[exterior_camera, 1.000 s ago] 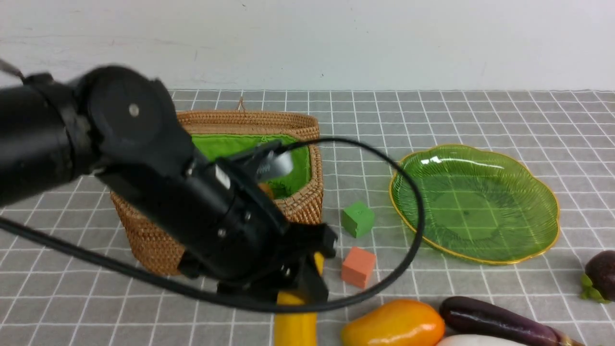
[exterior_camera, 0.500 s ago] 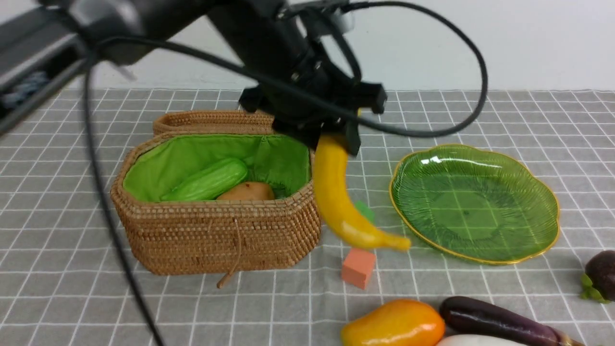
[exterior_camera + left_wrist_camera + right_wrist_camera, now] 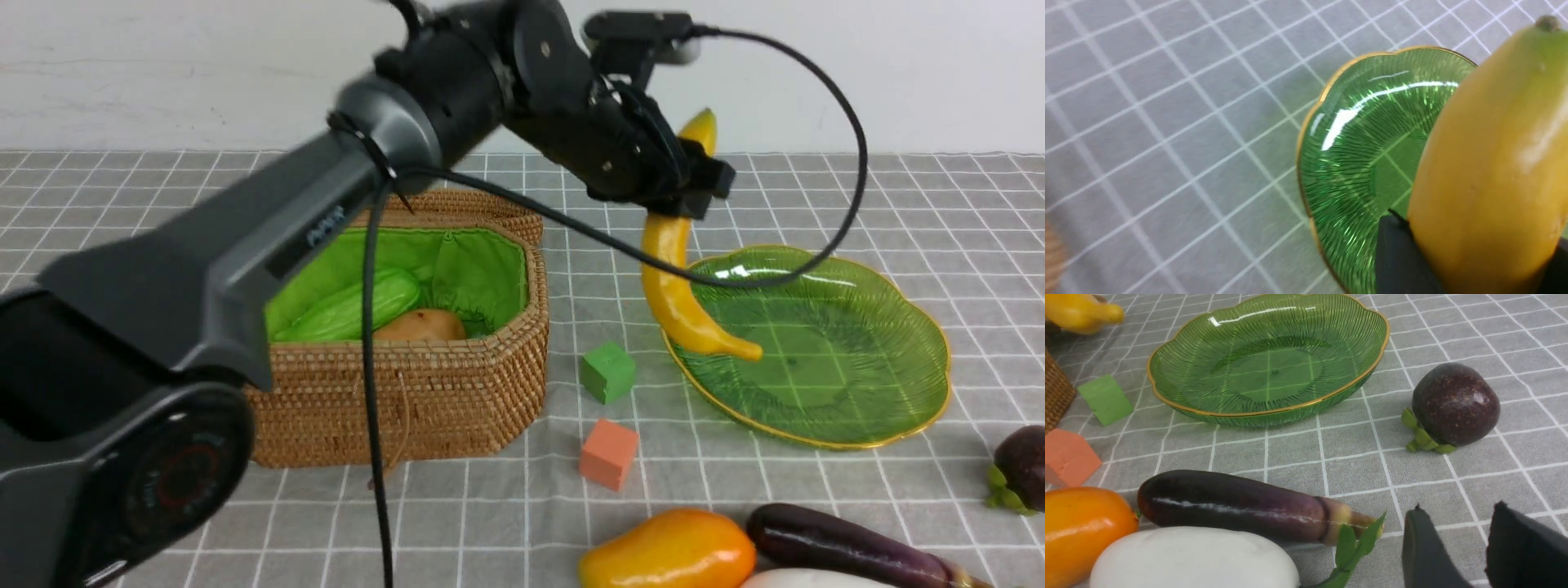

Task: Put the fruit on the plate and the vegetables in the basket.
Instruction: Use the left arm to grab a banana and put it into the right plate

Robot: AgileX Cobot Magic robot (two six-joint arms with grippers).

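My left gripper [image 3: 686, 196] is shut on the yellow banana [image 3: 669, 278], which hangs with its lower tip over the left rim of the green glass plate [image 3: 816, 351]. In the left wrist view the banana [image 3: 1490, 163] fills the space between the fingers [image 3: 1400, 261], above the plate [image 3: 1355, 155]. The woven basket [image 3: 408, 400] holds a green gourd [image 3: 351, 306] and a potato [image 3: 420, 327]. The mango [image 3: 669, 551], eggplant [image 3: 841, 543], a white vegetable [image 3: 808, 580] and the mangosteen [image 3: 1024, 465] lie on the cloth. My right gripper [image 3: 1457, 508] is open and empty, low beside the eggplant [image 3: 1229, 504] and near the mangosteen [image 3: 1455, 402].
A green cube [image 3: 608, 371] and an orange cube [image 3: 608, 453] sit between the basket and the plate. The left arm's black cable loops over the plate's left side. The basket's lid lies folded back behind it. A white wall closes off the far edge.
The left arm has lifted the banana from the near table edge, carried it up and rightward past the basket, and now holds it at the plate's left rim.
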